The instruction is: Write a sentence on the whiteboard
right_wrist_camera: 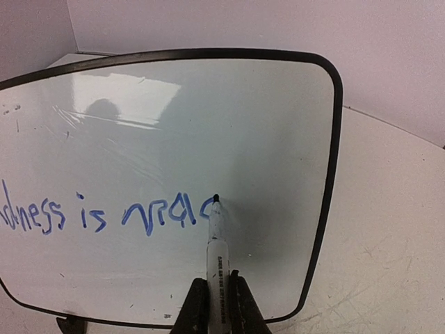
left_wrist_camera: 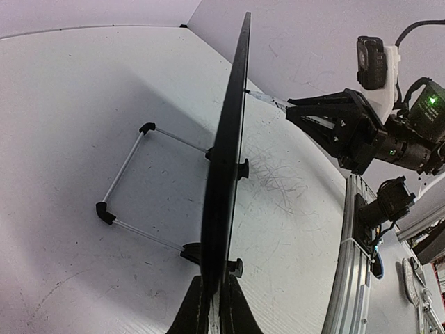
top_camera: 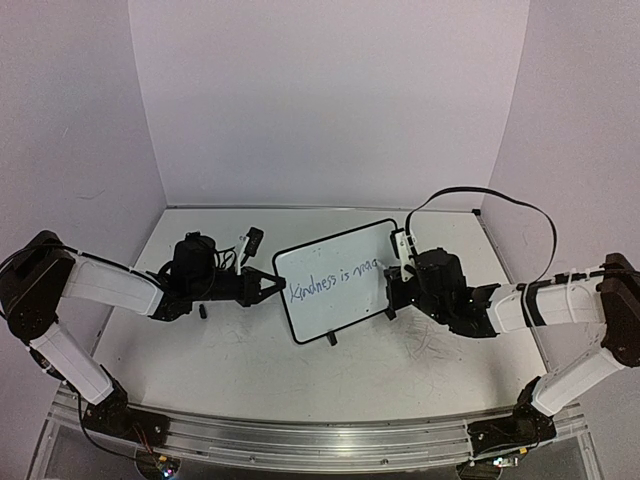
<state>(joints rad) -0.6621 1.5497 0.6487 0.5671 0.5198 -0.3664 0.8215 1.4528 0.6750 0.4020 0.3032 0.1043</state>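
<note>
The whiteboard [top_camera: 335,280] stands upright near the middle of the scuffed white table [top_camera: 420,350], tilted back slightly on a thin wire stand [left_wrist_camera: 128,177] with black corner caps, and it sits between the two arms. The left gripper [top_camera: 278,287] reaches in from the left, and its fingers [left_wrist_camera: 198,309] are closed tight on the board's black frame at the left edge; the left wrist view shows the board edge-on as a dark sliver rising from between them. The right gripper [top_camera: 388,287] comes in from the right side, with its fingers [right_wrist_camera: 240,313] clamped around the barrel of a white marker [right_wrist_camera: 214,243]. The marker points up and away from the wrist camera, its dark tip touching the board's face. The sentence [top_camera: 335,277] runs across the board in thin blue handwriting that climbs a little to the right; it reads "Kindness is ma" followed by an open curved stroke (the tip rests right at the end of that stroke). The board's right part, beyond the tip, is bare white, and a soft reflection lies across its upper left.
</note>
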